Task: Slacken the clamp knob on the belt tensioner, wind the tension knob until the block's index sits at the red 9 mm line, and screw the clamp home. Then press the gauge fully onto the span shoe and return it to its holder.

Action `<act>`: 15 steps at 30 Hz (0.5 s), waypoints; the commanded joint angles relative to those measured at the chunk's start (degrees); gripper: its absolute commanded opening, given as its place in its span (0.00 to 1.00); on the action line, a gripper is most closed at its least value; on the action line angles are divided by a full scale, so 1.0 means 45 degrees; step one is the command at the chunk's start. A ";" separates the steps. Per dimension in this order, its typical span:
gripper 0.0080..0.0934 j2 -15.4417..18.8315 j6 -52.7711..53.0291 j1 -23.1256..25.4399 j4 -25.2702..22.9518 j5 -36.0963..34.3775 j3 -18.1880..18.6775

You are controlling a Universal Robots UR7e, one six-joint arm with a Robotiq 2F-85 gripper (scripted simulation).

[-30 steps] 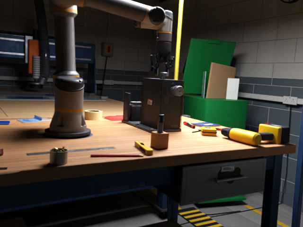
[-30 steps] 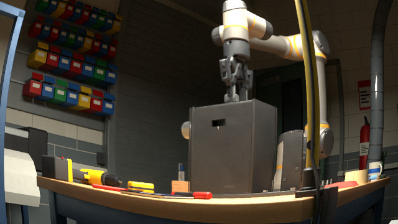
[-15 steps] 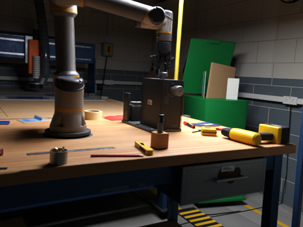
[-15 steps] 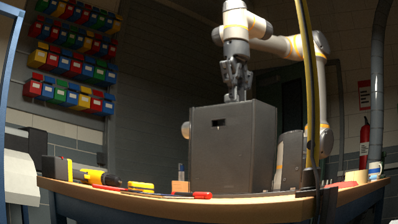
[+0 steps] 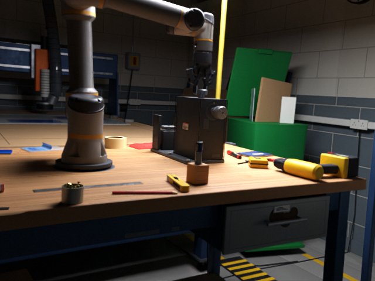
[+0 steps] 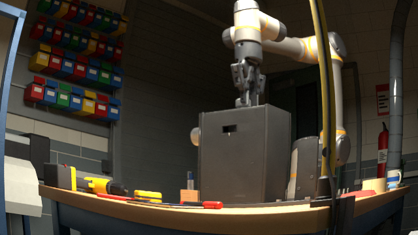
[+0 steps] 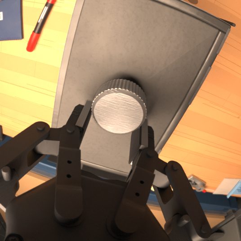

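The knurled silver clamp knob (image 7: 119,105) stands upright on the flat top of the dark grey belt tensioner housing (image 5: 200,127), near its middle. I have my gripper (image 7: 114,126) closed around this knob (image 5: 202,91) from above, with the arm reaching straight down onto the housing (image 6: 243,151). A second silver knob (image 5: 218,112) sticks out of the housing's side face. The gauge (image 5: 198,152), a dark pin with a blue band, stands upright in its tan block holder (image 5: 197,173) on the bench in front of the tensioner.
A green box (image 5: 266,136) with boards leaning on it sits behind the tensioner on the right. A yellow drill (image 5: 303,168), a yellow tape measure (image 5: 258,162), a red marker (image 7: 38,27) and a utility knife (image 5: 177,182) lie on the bench around it.
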 commanded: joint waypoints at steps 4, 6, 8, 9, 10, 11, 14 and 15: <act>0.00 -0.0006 -0.0022 0.0000 -0.0006 -0.0001 -0.0006; 0.00 -0.0006 -0.0047 0.0000 -0.0006 -0.0001 -0.0006; 0.00 -0.0006 -0.0082 0.0000 -0.0006 -0.0001 -0.0006; 0.00 -0.0006 -0.0105 0.0000 -0.0006 -0.0001 -0.0006; 0.00 -0.0006 -0.0132 0.0000 -0.0006 -0.0001 -0.0006; 0.00 -0.0006 -0.0162 0.0000 -0.0006 -0.0001 -0.0006; 0.00 -0.0006 -0.0279 0.0000 -0.0006 -0.0001 -0.0006; 0.00 -0.0006 -0.0327 0.0000 -0.0006 -0.0001 -0.0006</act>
